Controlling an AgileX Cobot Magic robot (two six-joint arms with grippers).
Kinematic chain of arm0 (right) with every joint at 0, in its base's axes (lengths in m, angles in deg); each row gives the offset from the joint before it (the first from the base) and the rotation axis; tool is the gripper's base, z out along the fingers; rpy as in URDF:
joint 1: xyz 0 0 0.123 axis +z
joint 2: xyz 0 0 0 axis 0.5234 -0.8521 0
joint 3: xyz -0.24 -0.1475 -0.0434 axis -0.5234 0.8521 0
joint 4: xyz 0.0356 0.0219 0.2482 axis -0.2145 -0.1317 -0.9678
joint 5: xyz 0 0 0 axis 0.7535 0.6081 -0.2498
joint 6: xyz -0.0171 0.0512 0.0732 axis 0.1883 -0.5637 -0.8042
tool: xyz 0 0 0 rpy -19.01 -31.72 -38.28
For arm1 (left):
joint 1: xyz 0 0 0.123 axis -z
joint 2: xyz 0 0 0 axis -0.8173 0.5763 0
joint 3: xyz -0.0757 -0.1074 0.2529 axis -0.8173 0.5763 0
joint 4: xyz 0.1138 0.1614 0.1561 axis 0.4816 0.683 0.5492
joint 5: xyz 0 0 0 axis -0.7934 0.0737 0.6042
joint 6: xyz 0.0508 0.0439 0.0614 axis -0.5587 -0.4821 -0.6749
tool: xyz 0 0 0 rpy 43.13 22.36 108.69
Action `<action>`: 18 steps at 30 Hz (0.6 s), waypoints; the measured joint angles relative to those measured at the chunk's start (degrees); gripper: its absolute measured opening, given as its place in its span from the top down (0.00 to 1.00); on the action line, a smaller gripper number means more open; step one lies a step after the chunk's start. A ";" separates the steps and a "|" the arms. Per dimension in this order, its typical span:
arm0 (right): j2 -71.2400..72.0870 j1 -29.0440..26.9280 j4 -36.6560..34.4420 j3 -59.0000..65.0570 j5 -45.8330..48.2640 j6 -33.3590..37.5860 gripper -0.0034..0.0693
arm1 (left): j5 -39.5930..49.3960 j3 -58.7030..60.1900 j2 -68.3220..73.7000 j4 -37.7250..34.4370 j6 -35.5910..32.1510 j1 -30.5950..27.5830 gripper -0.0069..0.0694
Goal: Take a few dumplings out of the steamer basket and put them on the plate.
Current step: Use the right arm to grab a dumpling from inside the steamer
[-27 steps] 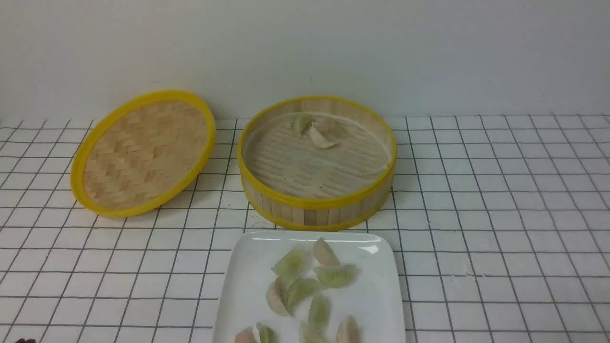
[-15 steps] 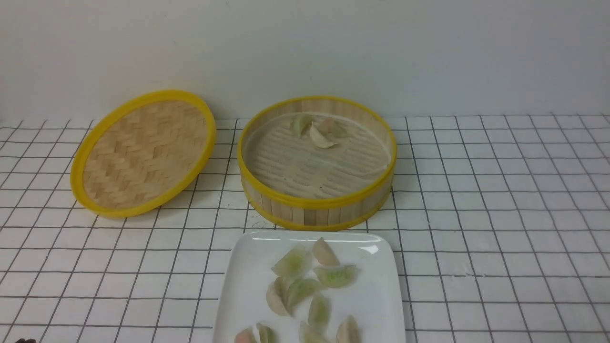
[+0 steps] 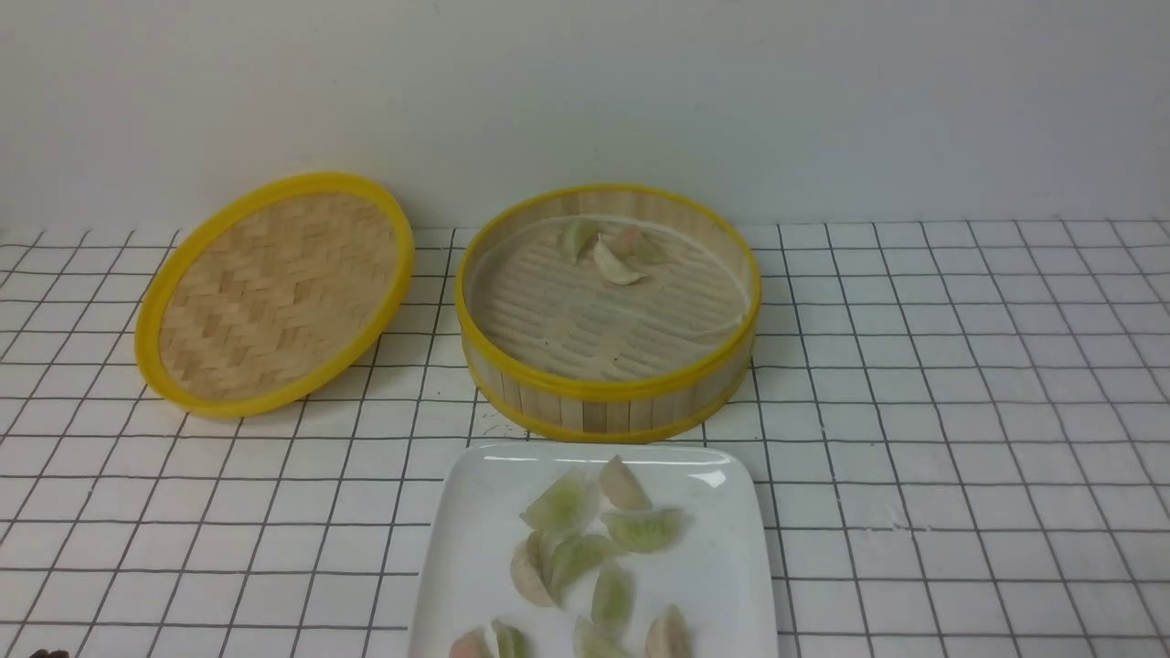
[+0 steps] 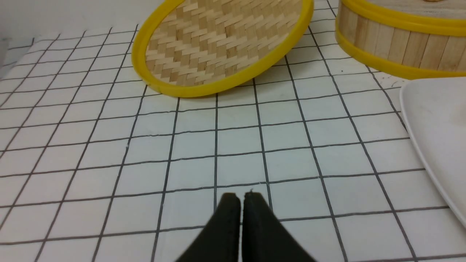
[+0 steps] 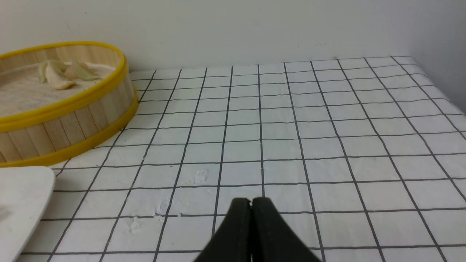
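The steamer basket (image 3: 608, 393) stands at the table's middle back, with four dumplings (image 3: 611, 249) against its far wall. The white plate (image 3: 475, 530) lies in front of it with several dumplings (image 3: 585, 548) on it. My left gripper (image 4: 241, 198) is shut and empty over bare cloth, left of the plate (image 4: 437, 120). My right gripper (image 5: 251, 202) is shut and empty over bare cloth, right of the basket (image 5: 69, 120) and plate (image 5: 22, 196). Neither gripper shows in the front view.
The woven yellow-rimmed lid (image 3: 274, 292) lies tilted left of the basket, also in the left wrist view (image 4: 222, 43). A white cloth with a black grid (image 3: 960, 411) covers the table. A wall stands behind. The table's right edge (image 5: 447, 94) shows.
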 joint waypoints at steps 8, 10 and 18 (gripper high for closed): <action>0.00 0.09 -18.25 0.42 -11.18 -7.04 0.97 | 0.00 0.00 0.00 0.00 0.00 0.00 0.92; 0.00 0.09 -24.86 0.42 -15.36 -7.98 0.97 | 0.00 0.00 0.00 0.00 0.00 0.00 0.92; 0.00 0.12 -31.32 0.42 -23.99 -5.18 0.97 | 0.00 0.00 0.00 0.00 0.00 0.00 0.92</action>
